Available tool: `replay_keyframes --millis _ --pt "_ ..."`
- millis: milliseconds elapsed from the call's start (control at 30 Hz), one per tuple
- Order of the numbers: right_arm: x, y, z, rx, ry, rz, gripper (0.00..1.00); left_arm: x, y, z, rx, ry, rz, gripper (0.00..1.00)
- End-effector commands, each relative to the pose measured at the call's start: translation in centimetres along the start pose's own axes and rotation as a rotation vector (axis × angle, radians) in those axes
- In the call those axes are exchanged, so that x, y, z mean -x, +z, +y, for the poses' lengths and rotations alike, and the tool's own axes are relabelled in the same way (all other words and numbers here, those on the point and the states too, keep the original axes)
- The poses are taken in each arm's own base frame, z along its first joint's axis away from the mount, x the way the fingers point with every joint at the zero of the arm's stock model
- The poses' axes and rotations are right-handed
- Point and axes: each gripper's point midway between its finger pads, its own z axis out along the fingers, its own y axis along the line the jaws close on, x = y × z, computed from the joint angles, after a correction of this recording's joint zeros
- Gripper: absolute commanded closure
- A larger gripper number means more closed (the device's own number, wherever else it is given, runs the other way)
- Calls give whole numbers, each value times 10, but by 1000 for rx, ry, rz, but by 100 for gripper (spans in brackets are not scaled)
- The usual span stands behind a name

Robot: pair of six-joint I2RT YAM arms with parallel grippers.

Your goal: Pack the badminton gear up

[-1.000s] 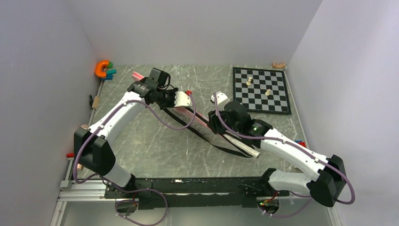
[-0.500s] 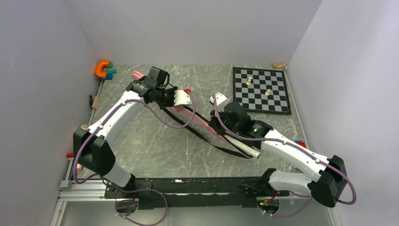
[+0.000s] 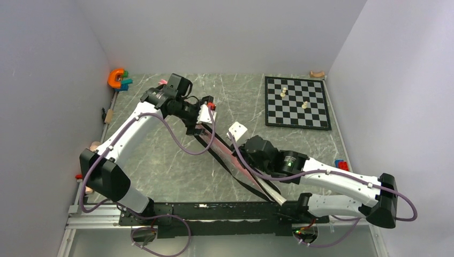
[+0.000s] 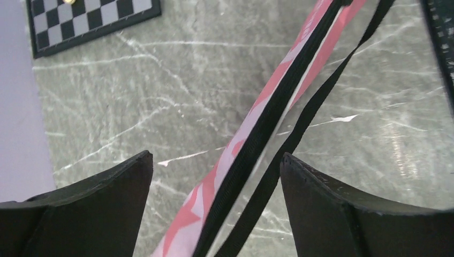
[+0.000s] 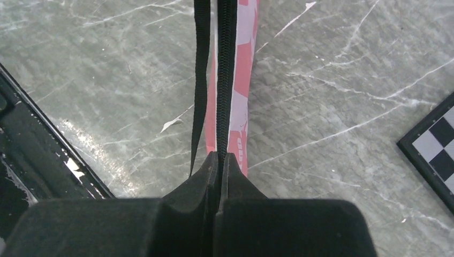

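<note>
The long pink-and-white racket bag (image 3: pixel 218 141) lies diagonally across the table, its black strap (image 3: pixel 235 172) trailing beside it. My left gripper (image 3: pixel 203 114) hovers over the bag's middle with its jaws wide open. In the left wrist view the bag (image 4: pixel 184 222) and strap (image 4: pixel 316 101) pass between the spread fingers (image 4: pixel 214 158) without touching them. My right gripper (image 3: pixel 239 156) is shut on the bag's black zipper edge. In the right wrist view the pink bag (image 5: pixel 243 64) and strap (image 5: pixel 201 64) run straight away from the closed fingertips (image 5: pixel 220 155).
A black-and-white chessboard (image 3: pixel 297 101) with pale pieces sits at the back right. An orange and teal toy (image 3: pixel 118 78) is in the back left corner. A small red and blue piece (image 3: pixel 341 164) lies by the right wall. The black base rail (image 3: pixel 214 211) runs along the near edge.
My left gripper has opened and let go of the bag. My right gripper has shut on the zipper edge and drawn back toward the near edge, swinging the bag's near end with it.
</note>
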Motion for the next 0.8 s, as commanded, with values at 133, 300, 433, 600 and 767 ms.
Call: replay_keyframes --millis 133,300,433,600,767 --pt "46 -16 -3 -129 -72 -139 100 48 7 -44 -218 116 -133 1" --pt "58 -21 1 -144 -111 -162 100 46 24 -73 -310 96 -125 2" --pt "67 -26 8 -132 -113 -188 100 40 38 -78 -304 82 -117 4" --pt "72 -29 17 -124 -127 -203 100 44 51 -69 -272 62 -118 13" --pt "78 -31 24 -114 -124 -227 100 48 64 -63 -252 50 -119 29"
